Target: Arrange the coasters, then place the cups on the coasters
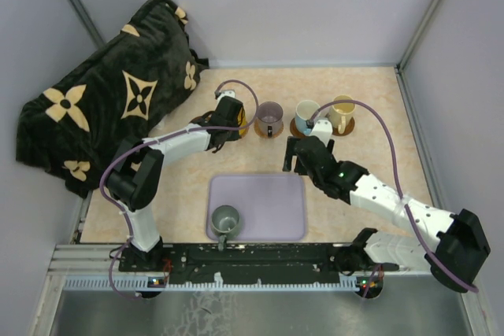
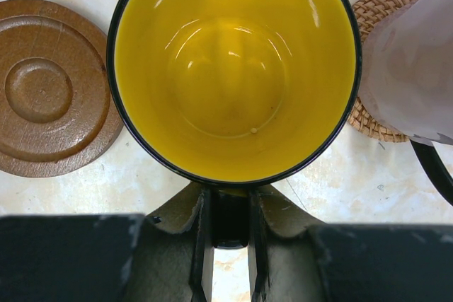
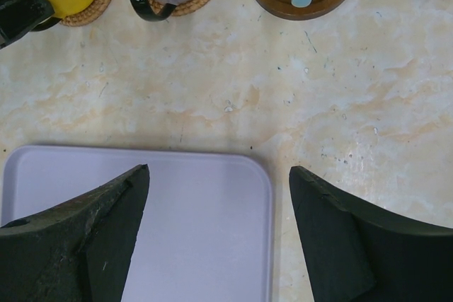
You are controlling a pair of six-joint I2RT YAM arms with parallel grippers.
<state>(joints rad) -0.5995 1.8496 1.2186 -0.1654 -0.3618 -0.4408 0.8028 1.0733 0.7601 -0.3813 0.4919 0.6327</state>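
left gripper (image 2: 228, 206) clamped on yellow cup (image 2: 233, 68) by its handle; cup at its 12 o'clock, handle axis 6-to-12 | bare wooden coaster (image 2: 49, 90) just beside cup, at 9 o'clock | right gripper (image 3: 219, 171) spread wide, empty, over tray (image 3: 198, 245) | left arm nearer that coaster

White-and-black arms (image 1: 386, 198), purple cables (image 1: 391, 143)

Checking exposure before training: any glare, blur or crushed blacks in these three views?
Left wrist: white glare streaks inside the yellow cup; the mauve cup beside it is soft and washed out. Right wrist: table sharp and evenly lit; the jaws dark, with little detail. Top external: soft, even light, faint shadows, no glare on the lavender tray.
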